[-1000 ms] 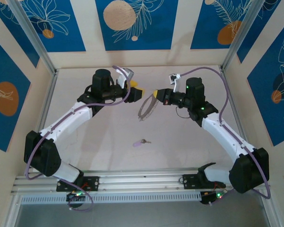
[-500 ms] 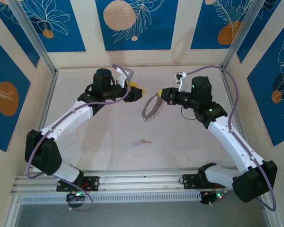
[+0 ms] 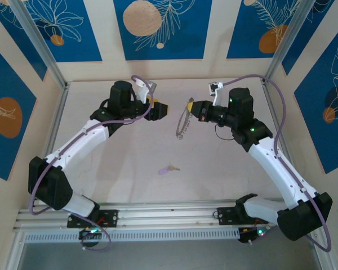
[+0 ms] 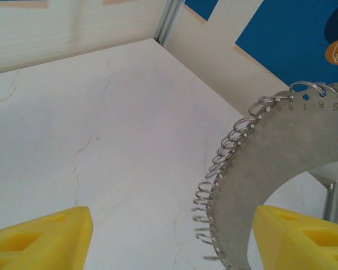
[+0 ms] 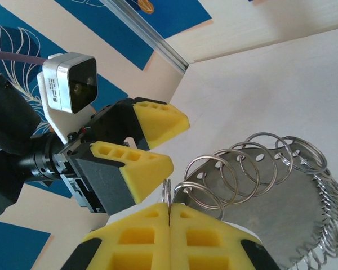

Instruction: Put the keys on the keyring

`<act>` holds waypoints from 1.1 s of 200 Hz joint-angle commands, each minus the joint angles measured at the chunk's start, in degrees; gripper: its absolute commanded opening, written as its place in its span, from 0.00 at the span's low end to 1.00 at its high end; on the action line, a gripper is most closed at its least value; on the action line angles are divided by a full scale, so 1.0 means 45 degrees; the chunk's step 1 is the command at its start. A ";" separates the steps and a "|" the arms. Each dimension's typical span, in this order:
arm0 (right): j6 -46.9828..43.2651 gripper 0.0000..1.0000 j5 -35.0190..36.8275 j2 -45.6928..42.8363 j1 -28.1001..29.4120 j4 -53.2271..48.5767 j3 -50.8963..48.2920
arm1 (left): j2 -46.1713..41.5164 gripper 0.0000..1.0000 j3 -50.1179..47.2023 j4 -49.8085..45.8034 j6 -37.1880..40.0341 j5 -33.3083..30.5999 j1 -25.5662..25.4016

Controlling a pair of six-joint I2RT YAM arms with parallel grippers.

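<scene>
The task looks barely begun: the one key (image 3: 168, 168) in sight, lilac-headed with a short silver blade, lies flat on the desk (image 3: 124, 152) toward the near side, well apart from both arms and threaded on nothing. The keyring (image 3: 182, 120) is off the desk, carried in the air over the middle of the far half, between the two arms. The right gripper (image 5: 169, 211) is fully closed, its yellow pads pressed together on the rim of the ring's flat metal plate, with the small silver loops fanning out around the edge just past the pads. The left gripper (image 4: 173, 225) stands wide open and holds nothing; its yellow fingers (image 4: 45, 236) sit far apart. From its own wrist camera the ring's fringed edge crosses close in front of one finger, but whether metal and pad touch cannot be told. From the right wrist, the left gripper's tips point at the ring from just beside it. What is left, by my judgement, is nearly everything: steady the ring, fetch the key from the desk, and work it onto a loop.
</scene>
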 commanded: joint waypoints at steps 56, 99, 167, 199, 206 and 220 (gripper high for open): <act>-0.1294 0.00 -0.0918 -0.1310 -0.0173 0.3266 -0.2015 | -0.1423 0.67 -0.0471 0.0177 -0.0554 0.1838 0.0255; -0.1344 0.00 -0.2446 -0.1689 -0.0720 0.5527 -0.3198 | -0.2624 0.68 -0.1527 0.0660 -0.0545 0.2826 0.0262; -0.0456 0.00 -0.4346 -0.0079 -0.0883 0.9360 -0.3340 | -0.2422 0.62 -0.1964 0.2394 -0.1423 0.4745 0.0252; -0.0158 0.00 -0.4463 0.0357 -0.0875 1.0505 -0.3441 | -0.2182 0.55 -0.2331 0.4600 -0.2702 0.5307 0.0263; -0.0059 0.00 -0.4377 0.0381 -0.0864 1.0786 -0.3540 | -0.2067 0.54 -0.2333 0.5069 -0.2991 0.5358 0.0262; 0.0222 0.00 -0.4327 0.0478 -0.0880 1.1475 -0.3775 | -0.1742 0.53 -0.2259 0.5899 -0.3557 0.5484 0.0259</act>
